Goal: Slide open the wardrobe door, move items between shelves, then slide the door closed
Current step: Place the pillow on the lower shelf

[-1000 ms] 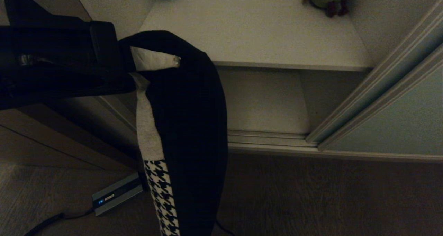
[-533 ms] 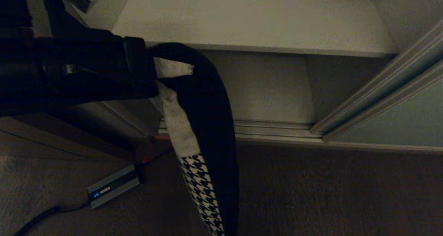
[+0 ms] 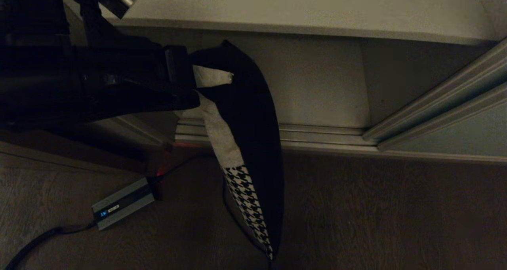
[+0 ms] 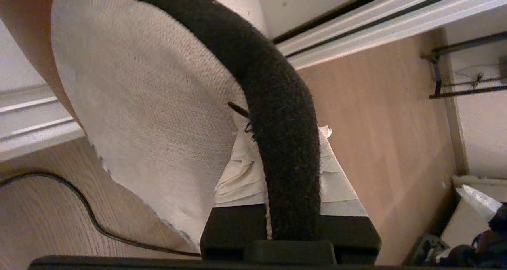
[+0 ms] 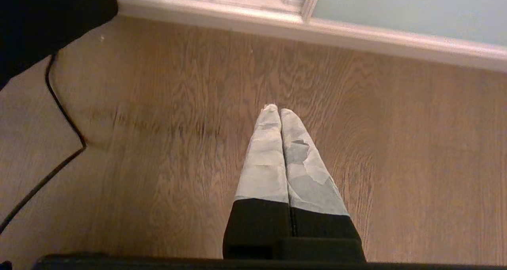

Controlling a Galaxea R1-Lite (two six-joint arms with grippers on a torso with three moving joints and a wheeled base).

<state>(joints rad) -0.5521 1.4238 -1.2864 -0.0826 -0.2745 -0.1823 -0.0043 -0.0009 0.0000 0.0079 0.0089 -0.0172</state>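
The cushion (image 3: 253, 143) hangs from the left tool (image 3: 212, 78) at the centre of the head view, its top edge pinched between the taped fingers (image 3: 210, 77), its body drooping down toward the lower middle of the frame with the houndstooth block lowest. It hangs in front of the lower shelf (image 3: 321, 92) opening and over the floor track (image 3: 324, 137) and the wood floor (image 3: 376, 214); whether its bottom corner touches the floor cannot be told. The left arm (image 3: 87, 84) reaches level from the left edge toward the centre, its tool pointing rightward in the frame. In the left wrist view the black edge of the cushion (image 4: 277, 115) curves down between the clamped fingers (image 4: 340, 191), the beige face bulging to one side. The upper shelf (image 3: 301, 4) spans the top of the head view. The door (image 3: 455, 139) stands slid to the right side, leaving the opening clear. A silver box (image 3: 122, 204) with a cable lies at lower left. The right tool (image 5: 279, 113) points down at bare floor (image 5: 396, 163), fingers pressed together with nothing between them.
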